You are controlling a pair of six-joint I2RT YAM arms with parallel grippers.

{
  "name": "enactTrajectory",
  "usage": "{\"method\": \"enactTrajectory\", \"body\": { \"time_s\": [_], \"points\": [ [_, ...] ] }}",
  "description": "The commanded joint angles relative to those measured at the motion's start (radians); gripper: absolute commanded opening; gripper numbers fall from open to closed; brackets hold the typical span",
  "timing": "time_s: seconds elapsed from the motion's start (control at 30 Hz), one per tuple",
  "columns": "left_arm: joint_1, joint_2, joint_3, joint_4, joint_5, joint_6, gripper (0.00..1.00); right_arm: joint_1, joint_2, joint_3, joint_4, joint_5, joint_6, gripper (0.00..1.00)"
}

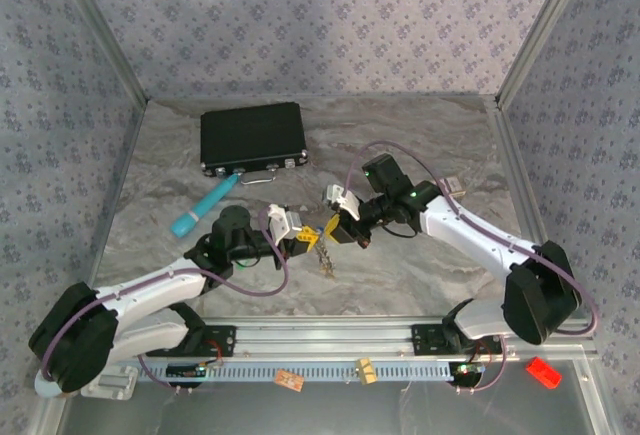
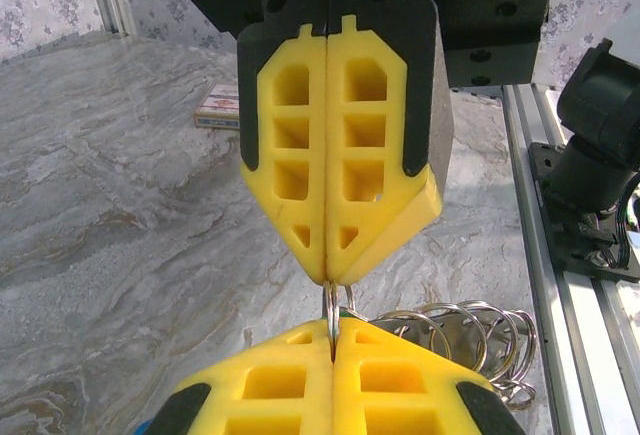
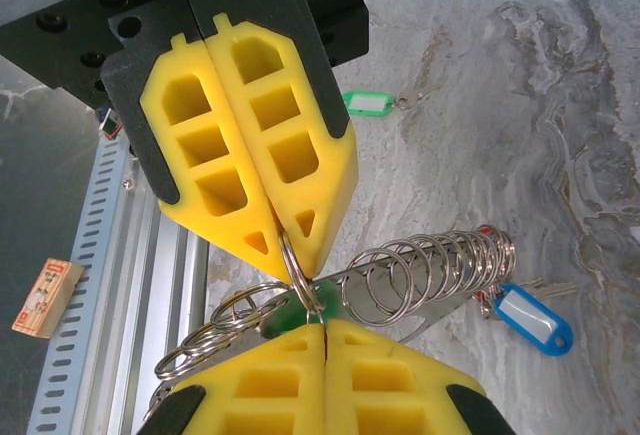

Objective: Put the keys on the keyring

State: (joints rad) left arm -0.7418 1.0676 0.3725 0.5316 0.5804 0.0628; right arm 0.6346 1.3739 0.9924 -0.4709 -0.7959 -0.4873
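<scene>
1. We see the left pincer [image 2: 333,335] with its yellow fingers pressed together, clamped on the thin wire of the keyring [image 2: 330,307].
2. The right pincer [image 3: 325,330] meets it tip to tip. Its jaws are also together, nipping the same loop, so the keyring stands edge-on between the two pairs of tips.
3. Just beside both sets of tips lies a wire coil [image 3: 430,260] of silvery loops. It is joined to the keyring.
4. The blue key [image 3: 530,320] hangs near the right pincer, just past the coil's far end. A red head [image 3: 484,232] peeks from behind that end of the coil.
5. The green key [image 3: 366,103] lies well apart from the right pincer, out beyond the left pincer's body.
6. A green patch [image 3: 285,313] shows right under the pinched loop. We cannot tell whether it is a key.
7. The teal tube [image 1: 203,207] and the black case [image 1: 252,138] sit well away from both pincers.
</scene>
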Motion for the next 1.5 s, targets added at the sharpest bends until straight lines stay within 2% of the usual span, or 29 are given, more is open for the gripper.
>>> {"method": "enactTrajectory", "body": {
  "time_s": [0.0, 0.07, 0.27, 0.5, 0.67, 1.03, 1.47],
  "points": [
    [0.0, -0.031, -0.004, 0.123, 0.032, 0.005, 0.0, 0.007, 0.028, 0.015, -0.014, -0.054, 0.003, 0.0],
    [-0.001, -0.031, -0.011, 0.151, 0.029, -0.003, 0.0, 0.011, 0.042, 0.014, -0.006, -0.074, 0.008, 0.01],
    [-0.001, -0.037, -0.02, 0.185, 0.017, -0.006, 0.0, 0.013, 0.061, -0.002, 0.006, -0.085, 0.014, 0.21],
    [0.0, -0.032, -0.029, 0.198, 0.015, -0.007, 0.0, -0.012, -0.021, -0.047, 0.075, -0.038, 0.026, 0.26],
    [-0.001, -0.021, -0.036, 0.203, 0.021, -0.009, 0.0, -0.018, -0.101, -0.084, 0.107, 0.003, 0.001, 0.33],
    [0.0, -0.011, -0.026, 0.201, 0.039, -0.012, 0.0, 0.025, -0.084, -0.068, 0.197, 0.005, 0.033, 0.32],
    [-0.001, -0.02, -0.027, 0.194, 0.046, -0.011, 0.0, 0.034, -0.039, -0.067, 0.199, 0.007, 0.026, 0.13]
  ]
}}
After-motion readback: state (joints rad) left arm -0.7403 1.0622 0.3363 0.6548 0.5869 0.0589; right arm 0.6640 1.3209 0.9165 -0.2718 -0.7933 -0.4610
